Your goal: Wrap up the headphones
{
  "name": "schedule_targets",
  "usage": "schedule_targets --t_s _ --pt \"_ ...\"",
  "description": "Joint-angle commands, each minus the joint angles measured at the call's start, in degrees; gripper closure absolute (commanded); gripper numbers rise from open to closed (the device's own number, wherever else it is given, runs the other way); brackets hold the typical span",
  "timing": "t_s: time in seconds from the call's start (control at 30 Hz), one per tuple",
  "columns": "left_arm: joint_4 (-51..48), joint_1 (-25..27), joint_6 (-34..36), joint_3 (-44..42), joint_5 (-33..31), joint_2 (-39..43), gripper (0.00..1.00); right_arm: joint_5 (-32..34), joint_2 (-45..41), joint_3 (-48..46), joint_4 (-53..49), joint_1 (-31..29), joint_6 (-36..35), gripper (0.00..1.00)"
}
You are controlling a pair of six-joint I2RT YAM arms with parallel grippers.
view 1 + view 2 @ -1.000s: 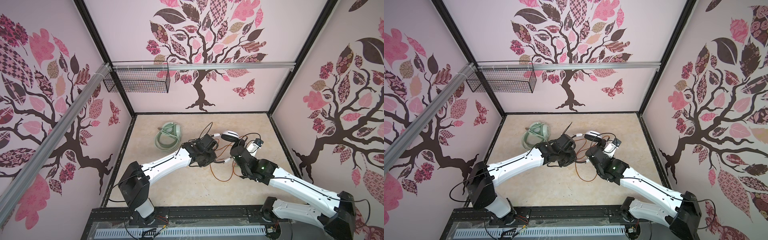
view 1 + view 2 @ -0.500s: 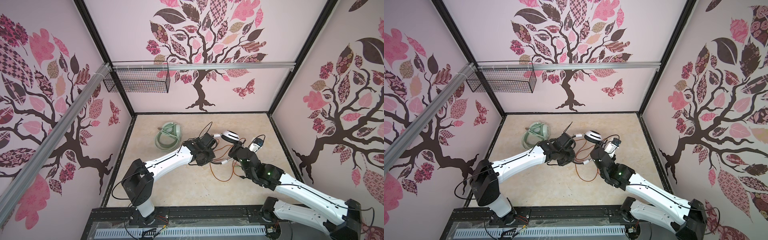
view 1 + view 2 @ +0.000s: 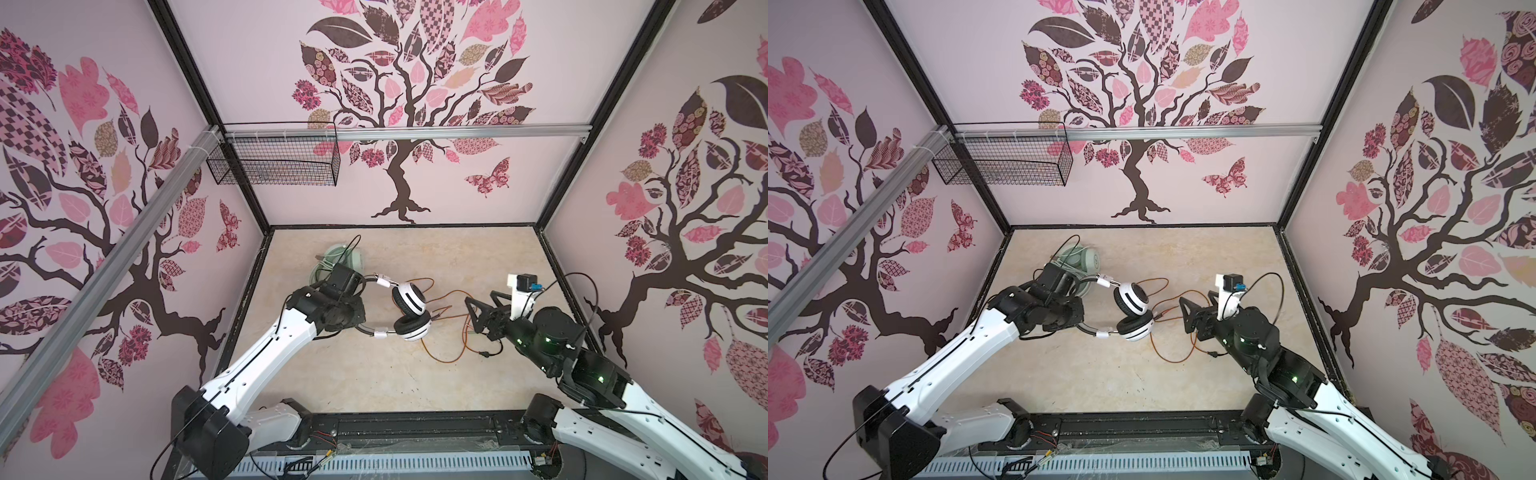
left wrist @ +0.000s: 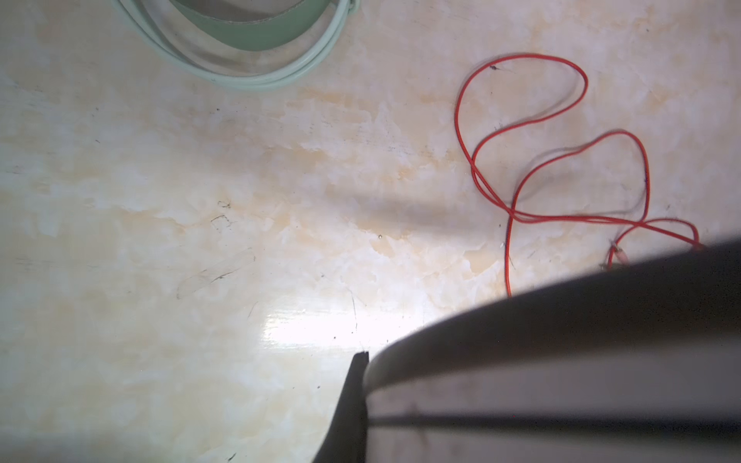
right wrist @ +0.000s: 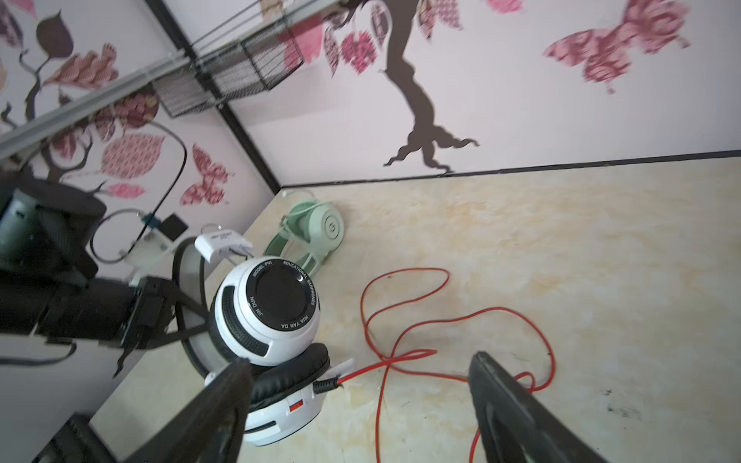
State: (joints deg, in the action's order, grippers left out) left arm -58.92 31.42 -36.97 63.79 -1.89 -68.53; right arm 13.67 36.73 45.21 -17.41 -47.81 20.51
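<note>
The white-and-black headphones [image 3: 409, 311] [image 3: 1133, 316] [image 5: 268, 308] hang in mid-scene with their two earcups stacked. My left gripper [image 3: 357, 320] [image 4: 367, 360] is shut on their thin black headband [image 4: 561, 340]. Their orange-red cable [image 3: 449, 328] [image 5: 401, 320] [image 4: 561, 160] lies in loose loops on the floor to the right. My right gripper [image 3: 482, 305] [image 5: 361, 360] stands open just right of the earcups, above the cable, gripping nothing. The mint-green headphones [image 3: 349, 259] [image 5: 320, 228] lie behind the left wrist with their pale cable coiled round them.
A black wire basket [image 3: 274, 160] hangs from the aluminium rail on the back wall. Patterned walls close in the beige floor [image 3: 457, 257] on three sides, and a black rail [image 3: 415, 428] runs along the front. The cable's dark plug [image 3: 484, 354] lies by the right wrist.
My right gripper has opened, let go of the white headphones and risen. My left gripper has closed on the headband, and the earcups have shifted left and nearer.
</note>
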Motion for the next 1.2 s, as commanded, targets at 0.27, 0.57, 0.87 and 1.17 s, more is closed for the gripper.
schedule_targets --t_s 0.27,0.57,0.87,1.17 --pt "-9.93 0.13 8.66 -3.99 10.42 5.18 1.00 -28.92 13.86 5.00 -8.01 -0.27 -11.56 0.14" --pt "-13.81 0.61 8.86 -2.80 7.08 0.05 1.00 -27.51 17.36 8.40 -12.70 -1.85 -11.87 0.14" --pt "-15.46 6.14 7.36 1.68 5.15 -9.04 1.00 -7.07 27.86 14.25 -16.24 -13.84 -7.93 0.01" --pt "-10.29 5.91 10.09 -2.65 8.51 -5.24 1.00 -11.02 18.80 7.84 -10.27 -4.70 -4.29 0.01"
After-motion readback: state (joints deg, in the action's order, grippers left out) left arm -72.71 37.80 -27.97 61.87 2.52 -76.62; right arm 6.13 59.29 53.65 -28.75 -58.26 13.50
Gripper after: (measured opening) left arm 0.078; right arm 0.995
